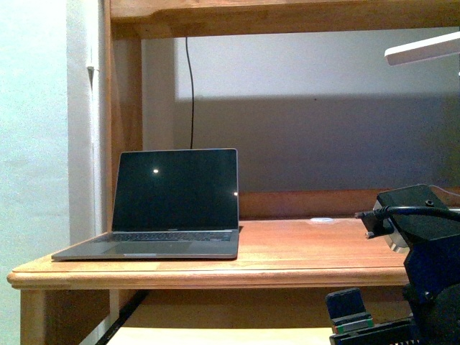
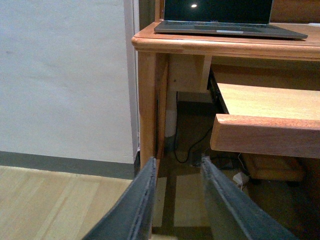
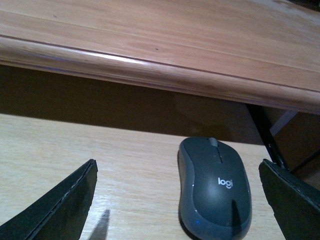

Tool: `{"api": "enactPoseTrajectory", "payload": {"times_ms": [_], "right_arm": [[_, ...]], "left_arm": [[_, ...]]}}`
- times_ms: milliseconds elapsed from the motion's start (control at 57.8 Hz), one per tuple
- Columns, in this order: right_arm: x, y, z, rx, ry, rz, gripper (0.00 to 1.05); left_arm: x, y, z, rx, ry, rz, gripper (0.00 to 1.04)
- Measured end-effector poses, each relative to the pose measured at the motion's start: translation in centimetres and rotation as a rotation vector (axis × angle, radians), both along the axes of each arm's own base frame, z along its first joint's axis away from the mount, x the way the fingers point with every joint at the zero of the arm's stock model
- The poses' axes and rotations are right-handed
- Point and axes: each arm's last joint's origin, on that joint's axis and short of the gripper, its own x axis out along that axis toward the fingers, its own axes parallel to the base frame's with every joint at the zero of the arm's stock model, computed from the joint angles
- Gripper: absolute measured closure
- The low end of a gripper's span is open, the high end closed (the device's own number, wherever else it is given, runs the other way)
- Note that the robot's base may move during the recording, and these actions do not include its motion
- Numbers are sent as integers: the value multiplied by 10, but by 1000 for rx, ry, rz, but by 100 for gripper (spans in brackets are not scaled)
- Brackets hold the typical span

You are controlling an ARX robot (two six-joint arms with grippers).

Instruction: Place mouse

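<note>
The dark grey mouse (image 3: pixel 215 187) lies on the light wooden pull-out tray (image 3: pixel 75 145), just under the rounded front edge of the tabletop (image 3: pixel 150 65), with its wheel end pointing in under the edge. The right end effector (image 3: pixel 177 165) hangs low over the tray with its jaws spread wide and nothing in them. The mouse sits between the two fingers, nearer one than the other and touching neither. The left end effector (image 2: pixel 178 162) waits out by the desk's leg, its fingers parted and empty.

We judge the grasp to be the step in hand. To do it well, the right end effector should centre itself on the mouse so both fingers meet its flanks together. It should close low on the rounded sides, where the smooth dome is less likely to squirt out. We would then draw the mouse back clear of the overhanging edge before raising it towards the tabletop.

We count one mouse and two end effectors. On the tabletop there is one open laptop (image 1: pixel 176 190), its screen dark, and one small white disc (image 1: pixel 322 220). Above are one white lamp (image 1: pixel 422 49) and one black cable (image 1: pixel 191 93) down the back wall.
</note>
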Motion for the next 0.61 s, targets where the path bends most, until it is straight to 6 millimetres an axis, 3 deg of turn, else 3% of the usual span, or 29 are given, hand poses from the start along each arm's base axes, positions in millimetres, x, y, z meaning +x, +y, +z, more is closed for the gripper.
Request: {"api": "enactPoseTrajectory", "payload": {"times_ms": [432, 605], "right_arm": [[29, -4, -17, -51, 137, -55, 7], [39, -4, -19, -50, 150, -74, 7]], "left_arm": [[0, 0, 0, 1, 0, 0, 7], [0, 0, 0, 2, 0, 0, 8]]}}
